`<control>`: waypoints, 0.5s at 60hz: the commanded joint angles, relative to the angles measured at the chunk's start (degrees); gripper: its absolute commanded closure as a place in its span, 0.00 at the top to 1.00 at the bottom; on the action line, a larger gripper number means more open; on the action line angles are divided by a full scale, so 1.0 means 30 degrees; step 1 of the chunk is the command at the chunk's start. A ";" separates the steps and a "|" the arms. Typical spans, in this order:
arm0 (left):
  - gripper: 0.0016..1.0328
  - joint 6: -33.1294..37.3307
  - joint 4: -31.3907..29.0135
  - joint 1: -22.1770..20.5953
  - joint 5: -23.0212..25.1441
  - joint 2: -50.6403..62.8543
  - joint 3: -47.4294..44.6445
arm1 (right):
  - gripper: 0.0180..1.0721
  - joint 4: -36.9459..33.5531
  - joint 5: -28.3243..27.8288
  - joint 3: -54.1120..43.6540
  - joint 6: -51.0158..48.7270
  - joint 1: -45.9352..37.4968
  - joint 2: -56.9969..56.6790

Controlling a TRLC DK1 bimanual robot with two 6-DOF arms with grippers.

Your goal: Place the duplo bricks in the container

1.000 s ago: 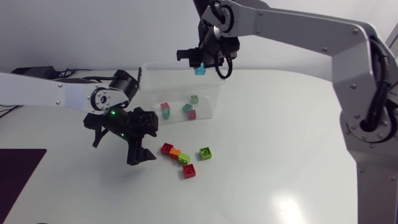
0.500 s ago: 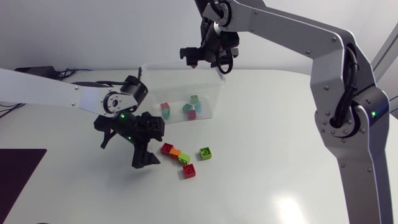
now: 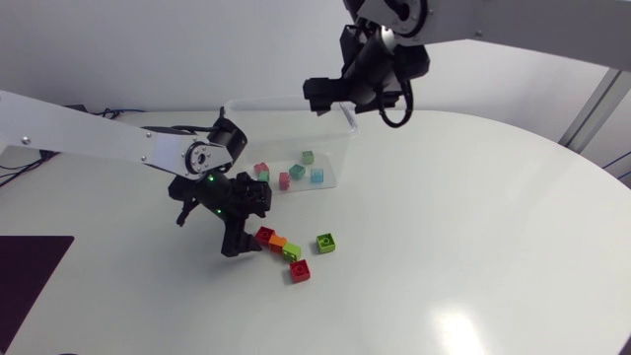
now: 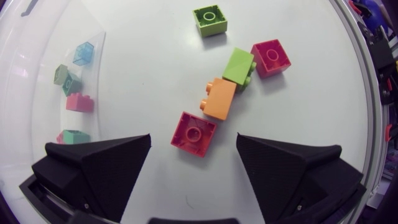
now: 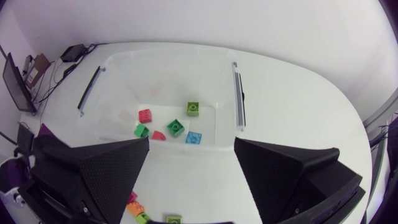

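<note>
Fingers of left end effector (image 4: 193, 140) stand apart; red brick (image 4: 193, 132) between them, untouched.

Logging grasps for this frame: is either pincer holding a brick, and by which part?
Nothing is held. The left pincer is open astride a red brick, not touching it; the right pincer is open and empty above the container.

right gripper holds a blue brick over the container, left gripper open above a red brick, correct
No: the right gripper is open and empty over the container; the blue brick lies inside it (right wrist view). The left gripper is open above a red brick.
</note>
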 commanded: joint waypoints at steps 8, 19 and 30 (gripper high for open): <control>0.88 0.0820 -0.0731 -0.0686 -0.0506 0.1491 0.1286 | 0.95 0.1705 -0.0978 -0.7005 -0.0865 -0.0348 -0.4067; 0.63 0.0849 -0.1990 -0.1037 -0.0799 0.2253 0.1784 | 0.95 0.3053 -0.1271 -1.1692 -0.1012 -0.0113 -0.5502; 0.24 0.0469 -0.3660 -0.1213 -0.0974 0.2253 0.2370 | 0.95 0.3521 -0.1271 -1.3011 -0.1129 0.0941 -0.4829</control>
